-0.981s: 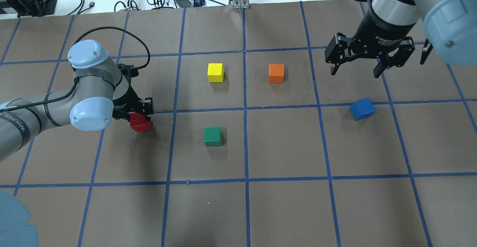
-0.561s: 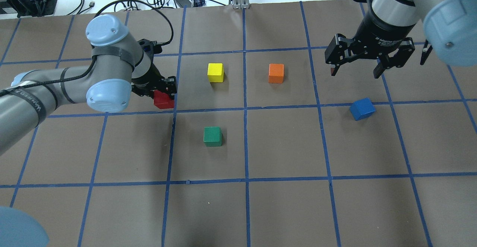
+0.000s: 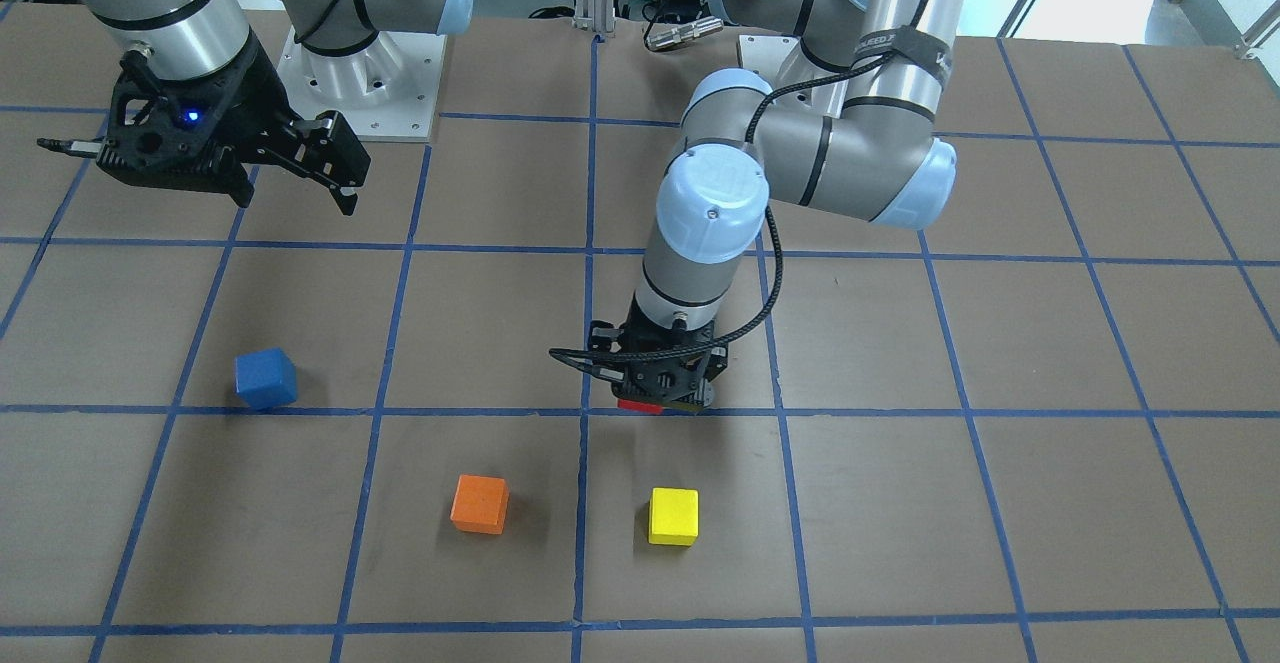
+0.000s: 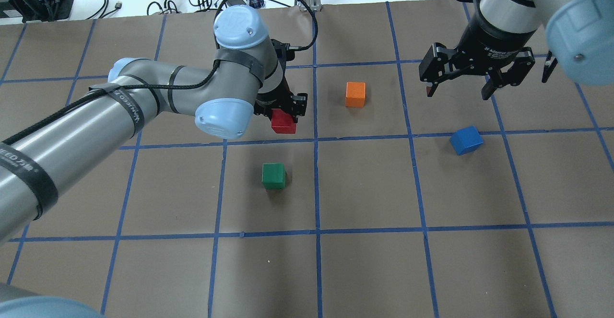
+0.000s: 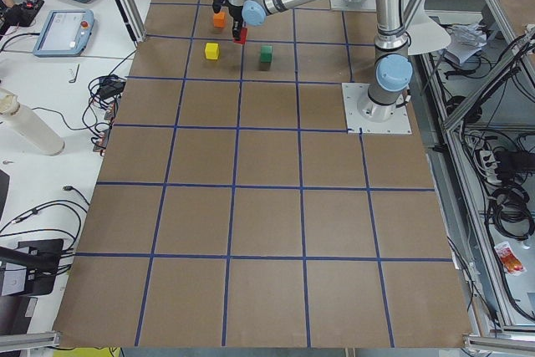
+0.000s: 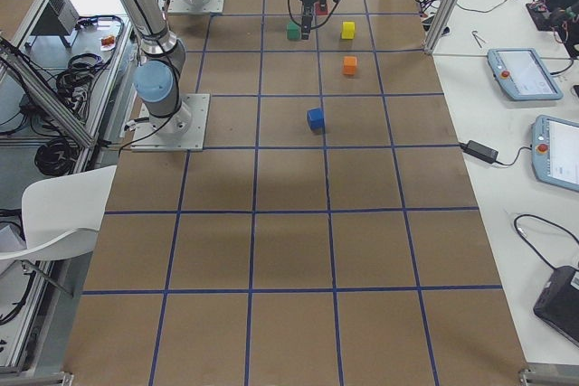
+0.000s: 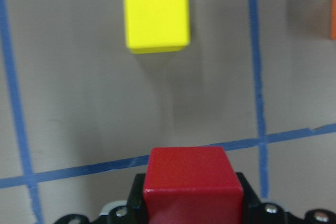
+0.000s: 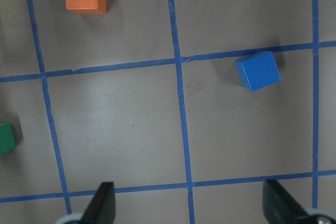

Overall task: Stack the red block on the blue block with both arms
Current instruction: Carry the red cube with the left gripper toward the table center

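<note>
My left gripper point(image 4: 284, 115) is shut on the red block point(image 4: 283, 121) and holds it above the table near the middle grid line. The block fills the bottom of the left wrist view point(image 7: 191, 177). In the front view only a red sliver point(image 3: 640, 405) shows under the gripper point(image 3: 660, 390). The blue block point(image 4: 466, 140) lies turned a little on the right side, also seen in the front view point(image 3: 265, 379) and the right wrist view point(image 8: 258, 71). My right gripper point(image 4: 455, 92) hangs open and empty above and beyond it.
An orange block point(image 4: 355, 94) lies right of the red block. A green block point(image 4: 274, 175) lies nearer the robot. A yellow block point(image 3: 673, 515) lies just beyond the left gripper, hidden by the arm in the overhead view. Blue tape lines grid the brown table point(image 4: 364, 270).
My left arm has carried the red block rightward and away from the robot, from the left column to near the middle line, and now covers the yellow block. The right arm has not moved.
</note>
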Action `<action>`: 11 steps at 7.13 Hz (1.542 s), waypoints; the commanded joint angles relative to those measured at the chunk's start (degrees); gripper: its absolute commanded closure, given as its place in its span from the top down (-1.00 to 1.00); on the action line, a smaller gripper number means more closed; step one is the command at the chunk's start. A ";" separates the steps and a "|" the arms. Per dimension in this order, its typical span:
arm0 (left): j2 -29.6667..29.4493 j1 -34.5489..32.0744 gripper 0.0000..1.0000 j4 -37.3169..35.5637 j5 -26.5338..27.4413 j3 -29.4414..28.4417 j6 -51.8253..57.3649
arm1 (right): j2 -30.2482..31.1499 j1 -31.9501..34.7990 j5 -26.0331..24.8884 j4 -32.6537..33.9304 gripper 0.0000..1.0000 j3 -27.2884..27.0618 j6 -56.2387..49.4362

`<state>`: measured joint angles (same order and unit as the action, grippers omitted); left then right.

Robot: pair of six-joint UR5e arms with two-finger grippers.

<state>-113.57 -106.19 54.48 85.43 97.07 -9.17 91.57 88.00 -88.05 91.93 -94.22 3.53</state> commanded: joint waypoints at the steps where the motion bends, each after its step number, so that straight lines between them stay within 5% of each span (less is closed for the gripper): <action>1: -3.92 -5.41 -0.14 -4.36 0.08 -3.88 -6.18 | -0.07 0.16 -3.68 0.18 1.00 0.00 -0.10; 5: -7.63 -5.61 0.18 -5.08 5.52 -1.79 -5.51 | -0.07 -0.10 -3.44 0.62 1.00 -1.32 -0.19; 6: -8.50 -5.61 0.39 -4.91 5.62 -1.18 -5.34 | -0.33 -0.02 -3.10 0.71 1.00 -1.41 -0.19; 7: -9.55 -5.61 0.99 -6.74 5.54 -2.05 -6.73 | -0.51 -0.02 -3.01 0.36 1.00 -1.58 0.16; 10: -2.12 -2.82 1.00 -6.51 1.50 -3.72 -5.52 | -0.42 0.07 -0.74 0.53 1.00 -1.85 0.07; 11: 3.13 1.12 1.00 -0.66 -0.60 -3.81 -0.12 | -0.51 0.07 0.32 0.70 1.00 -1.85 0.16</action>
<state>-115.80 -108.83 49.07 86.90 93.60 -13.62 91.12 88.05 -89.23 92.47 -96.04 3.63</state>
